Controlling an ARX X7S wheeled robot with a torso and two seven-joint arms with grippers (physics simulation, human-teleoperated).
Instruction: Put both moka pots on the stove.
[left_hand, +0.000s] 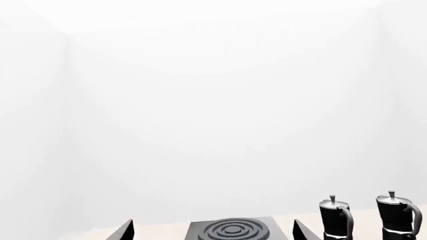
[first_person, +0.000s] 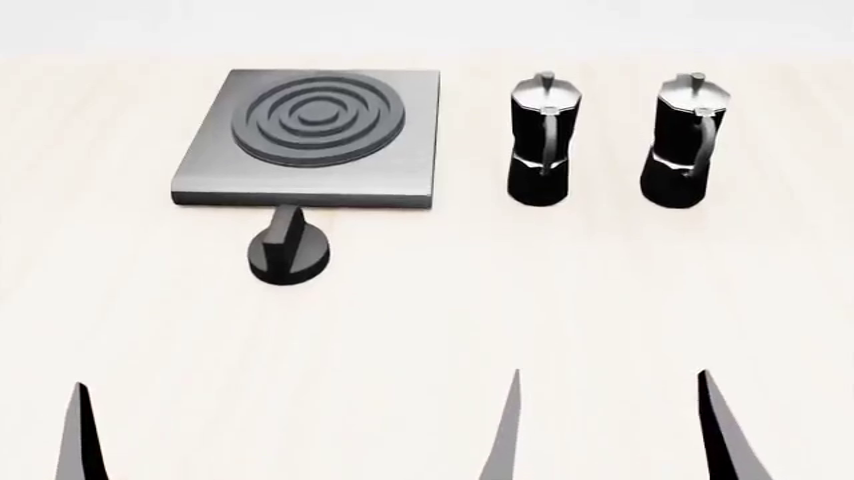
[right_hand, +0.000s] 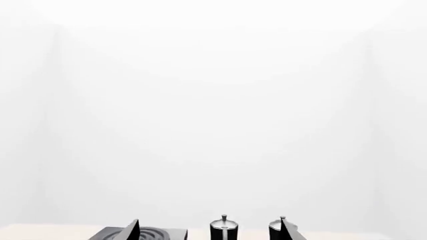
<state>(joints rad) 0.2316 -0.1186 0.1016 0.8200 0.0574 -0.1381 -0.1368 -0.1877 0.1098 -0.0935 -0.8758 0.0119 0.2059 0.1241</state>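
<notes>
Seen from the head, the stove sits on the surface at about 11 o'clock. Both moka pots stand upright at 1 o'clock, beside it. The right gripper is spread, holding nothing; the left gripper likely matches, though barely visible.

Two moka pots upright beside stove.

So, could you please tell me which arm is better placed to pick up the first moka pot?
The right. Both moka pots stand right of the stove, ahead of the open right hand. The left hand faces the stove instead.
</notes>
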